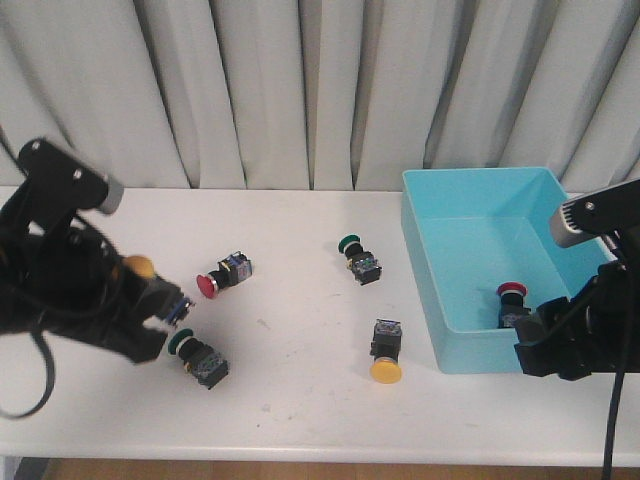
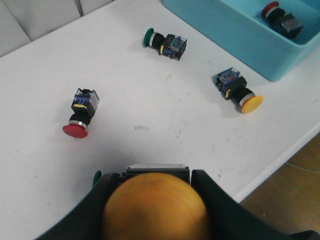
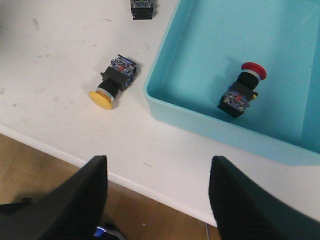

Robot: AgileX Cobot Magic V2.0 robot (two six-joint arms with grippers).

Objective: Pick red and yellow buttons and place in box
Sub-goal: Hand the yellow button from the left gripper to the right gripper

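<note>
Left end effector (image 2: 155, 210) grasping yellow button (image 2: 155, 212); right end effector (image 3: 157, 200) released. Table: one yellow, one red, two green; box (image 1: 480, 185): one red.

no readable text, labels, numbers, signs

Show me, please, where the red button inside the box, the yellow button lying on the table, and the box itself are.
red button in the box (image 3: 239, 93), right wrist view, on its black body.
yellow button on the table (image 1: 385, 371), front view, on its yellow cap.
turquoise box (image 1: 470, 353), front view, on its near wall.
</note>
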